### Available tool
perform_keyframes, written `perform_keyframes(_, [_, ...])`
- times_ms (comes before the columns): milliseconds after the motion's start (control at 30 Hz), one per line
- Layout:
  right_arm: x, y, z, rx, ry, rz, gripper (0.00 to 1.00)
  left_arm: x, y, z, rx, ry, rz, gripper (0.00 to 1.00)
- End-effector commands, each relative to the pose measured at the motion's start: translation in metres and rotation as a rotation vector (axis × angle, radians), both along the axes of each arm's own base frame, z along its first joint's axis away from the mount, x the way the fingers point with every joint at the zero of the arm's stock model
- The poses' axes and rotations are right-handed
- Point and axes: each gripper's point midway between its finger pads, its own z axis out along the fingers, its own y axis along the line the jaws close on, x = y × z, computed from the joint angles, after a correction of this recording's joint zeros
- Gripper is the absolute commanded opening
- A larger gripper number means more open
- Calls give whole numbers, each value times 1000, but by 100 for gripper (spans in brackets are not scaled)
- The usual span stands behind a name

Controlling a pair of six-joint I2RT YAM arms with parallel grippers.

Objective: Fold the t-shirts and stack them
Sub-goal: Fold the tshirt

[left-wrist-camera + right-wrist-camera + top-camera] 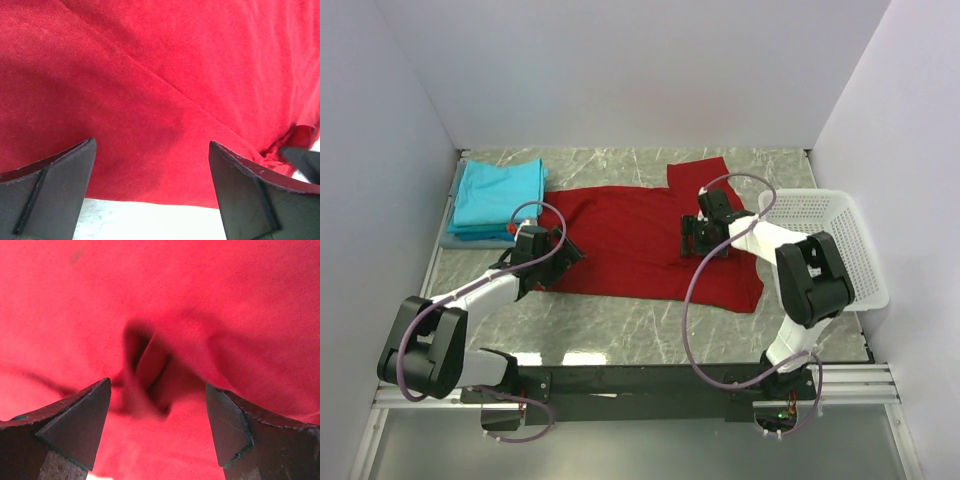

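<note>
Dark red t-shirt point(640, 250) lying spread out on a marbled bench point(620, 330), with one end effector low over each side of it.

The left end effector point(152, 145) hovers at the shirt's edge on its own arm's side. Its fingers are spread wide with nothing between them, a diagonal crease runs through the cloth ahead, and pale bench shows just under the fingertips. The right end effector point(157, 385) is over the opposite part of the shirt, fingers also spread. A small bunched wrinkle of red cloth sits just ahead of the gap, not pinched. Beyond and to the left of the left end effector lies a stack of folded teal t-shirts point(498, 195), near the red shirt's far corner. Just right of the right end effector stands a white lattice basket point(860, 265).
</note>
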Motion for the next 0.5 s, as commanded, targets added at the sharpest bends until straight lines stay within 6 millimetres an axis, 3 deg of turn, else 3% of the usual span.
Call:
perform_keyframes(0, [50, -26, 12, -73, -127, -118, 82, 4, 5, 0, 32, -42, -7, 99])
perform_keyframes(67, [70, -51, 21, -130, -150, -192, 82, 4, 13, -2, 60, -44, 20, 99])
perform_keyframes(167, [100, -67, 43, -162, -222, -213, 82, -1, 20, -6, 83, -33, 36, 100])
perform_keyframes(233, [122, -69, 62, -161, -284, -204, 82, -5, 22, -10, 86, -24, 39, 99])
perform_keyframes(333, [140, -68, 82, -172, -321, -174, 82, -7, 23, -9, 78, -31, 44, 99])
perform_keyframes(467, [122, -52, 90, -107, -298, -111, 82, -7, 25, -4, 91, -47, 44, 100])
